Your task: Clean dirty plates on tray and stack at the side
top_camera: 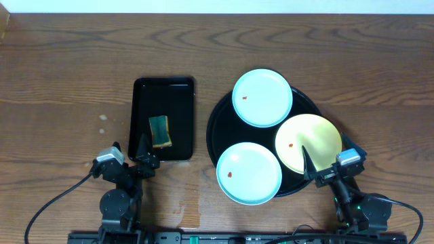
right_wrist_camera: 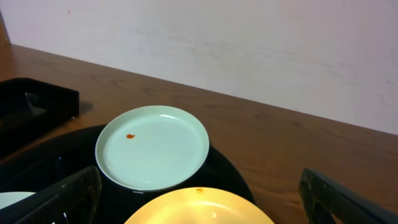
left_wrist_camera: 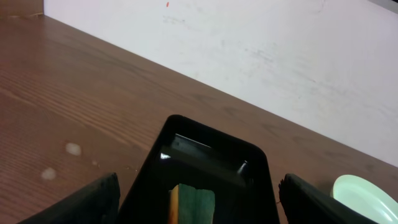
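Three plates lie on the round black tray: a mint-blue plate at the back, a mint-blue plate at the front overhanging the rim, and a pale yellow plate at the right. Each bears a small red speck. The back plate and the yellow plate show in the right wrist view. My right gripper is open and empty at the yellow plate's near edge. My left gripper is open and empty at the near end of the rectangular tray.
A small rectangular black tray left of the round tray holds a green and yellow sponge, also seen in the left wrist view. Pale spots mark the wood to its left. A white wall lies beyond the table.
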